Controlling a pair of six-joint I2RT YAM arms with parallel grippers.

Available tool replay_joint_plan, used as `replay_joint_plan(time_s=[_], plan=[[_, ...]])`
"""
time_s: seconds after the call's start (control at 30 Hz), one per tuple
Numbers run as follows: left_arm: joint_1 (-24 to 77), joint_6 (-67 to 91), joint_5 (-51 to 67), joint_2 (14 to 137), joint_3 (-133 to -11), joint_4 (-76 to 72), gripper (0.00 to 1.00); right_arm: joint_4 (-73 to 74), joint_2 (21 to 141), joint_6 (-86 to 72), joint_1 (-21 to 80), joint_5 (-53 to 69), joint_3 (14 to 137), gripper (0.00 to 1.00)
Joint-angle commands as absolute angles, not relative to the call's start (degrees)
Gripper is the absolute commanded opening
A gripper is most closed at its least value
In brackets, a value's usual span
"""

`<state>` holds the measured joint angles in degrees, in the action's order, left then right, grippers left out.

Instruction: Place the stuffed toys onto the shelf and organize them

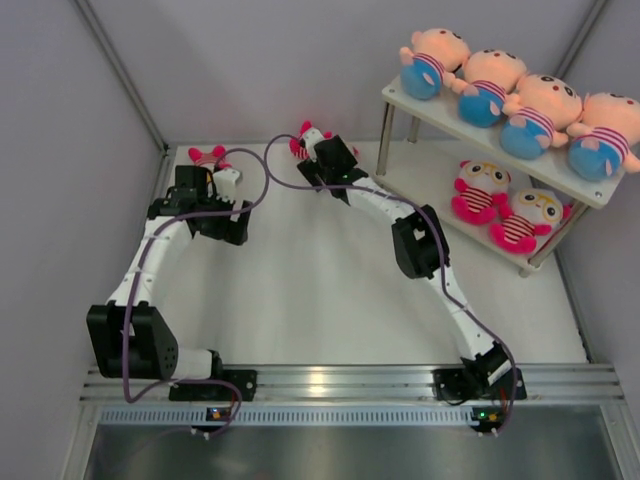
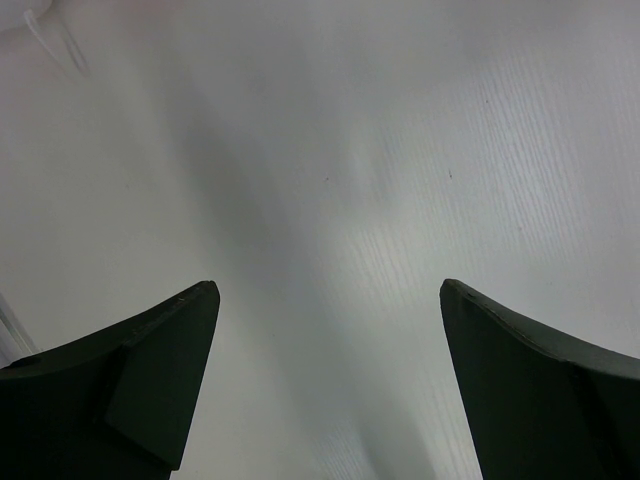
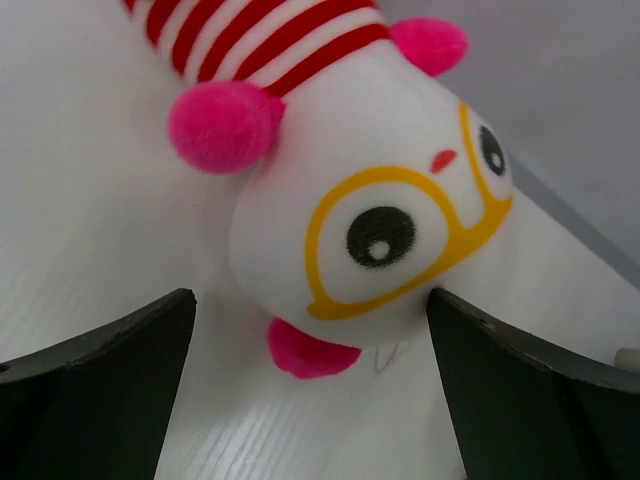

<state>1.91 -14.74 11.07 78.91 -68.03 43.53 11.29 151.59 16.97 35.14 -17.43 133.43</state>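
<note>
The shelf (image 1: 398, 97) stands at the back right. Several peach dolls (image 1: 535, 112) lie in a row on its upper tier. Two pink dolls (image 1: 480, 190) sit on its lower tier. A third pink doll (image 1: 304, 138) lies on the table at the back middle. My right gripper (image 1: 320, 153) is open over it. In the right wrist view its white head with yellow glasses (image 3: 370, 225) lies between the tips of my right gripper (image 3: 311, 292), the right fingertip (image 3: 470, 330) close against it. A fourth pink doll (image 1: 207, 155) lies at the back left, just beyond my left gripper (image 1: 214, 177), which is open and empty (image 2: 327, 285).
Grey enclosure walls close in the table on the left, back and right. The shelf legs (image 1: 385, 140) stand on the table near the right arm's wrist. The left wrist view shows mostly bare white table.
</note>
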Motion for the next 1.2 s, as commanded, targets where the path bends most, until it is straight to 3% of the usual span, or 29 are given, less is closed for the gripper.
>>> replay_joint_plan(time_s=[0.0, 0.07, 0.17, 0.2, 0.27, 0.3, 0.43, 0.57, 0.67, 0.7, 0.73, 0.8, 0.93, 1.17], plan=[[1.58, -14.85, 12.65, 79.36, -68.73, 42.36, 0.98, 2.99, 152.14, 20.82, 34.72, -20.57, 138.60, 1.00], [1.58, -14.68, 12.66, 79.98, -69.26, 42.45, 0.98, 2.46, 152.49, 22.05, 34.63, -20.74, 138.69, 0.99], [1.58, -14.59, 12.48, 81.03, -70.66, 42.45, 0.98, 1.94, 153.54, 26.01, 34.63, -22.32, 138.78, 0.79], [1.58, -14.50, 12.48, 81.30, -70.84, 42.45, 0.98, 1.50, 153.81, 27.84, 34.54, -22.24, 138.95, 0.67], [1.58, -14.50, 12.48, 81.74, -71.19, 42.45, 0.98, 1.32, 154.60, 29.35, 34.45, -21.97, 139.30, 0.56], [1.58, -14.50, 12.48, 81.65, -71.37, 42.45, 0.98, 1.41, 155.03, 30.40, 34.28, -20.93, 139.31, 0.54], [1.58, -14.50, 12.22, 81.47, -71.46, 42.45, 0.98, 6.15, 156.62, 31.55, 32.87, -14.43, 141.15, 0.71], [1.58, -14.50, 11.25, 82.09, -71.89, 42.45, 0.98, 6.33, 156.53, 32.52, 32.52, -12.04, 140.89, 0.65], [1.49, -14.33, 11.16, 82.27, -71.98, 42.36, 0.98, 6.86, 156.88, 34.36, 32.61, -10.99, 140.98, 0.43], [1.49, -14.50, 10.90, 82.35, -72.07, 42.45, 0.98, 6.86, 156.88, 34.63, 32.61, -11.25, 140.98, 0.21], [1.49, -14.50, 10.81, 82.44, -72.07, 42.45, 0.98, 6.68, 156.88, 34.63, 32.52, -11.60, 140.89, 0.10], [1.49, -14.41, 10.64, 82.44, -72.16, 42.45, 0.98, 6.59, 156.62, 34.19, 32.52, -11.43, 140.28, 0.00], [1.49, -14.68, 10.28, 82.00, -71.90, 42.45, 0.98, 6.24, 151.11, 32.35, 32.52, -8.36, 135.10, 0.00], [1.06, -15.12, 10.72, 79.64, -70.93, 42.45, 0.98, 3.77, 130.98, 36.46, 33.39, 6.57, 109.21, 0.00]])
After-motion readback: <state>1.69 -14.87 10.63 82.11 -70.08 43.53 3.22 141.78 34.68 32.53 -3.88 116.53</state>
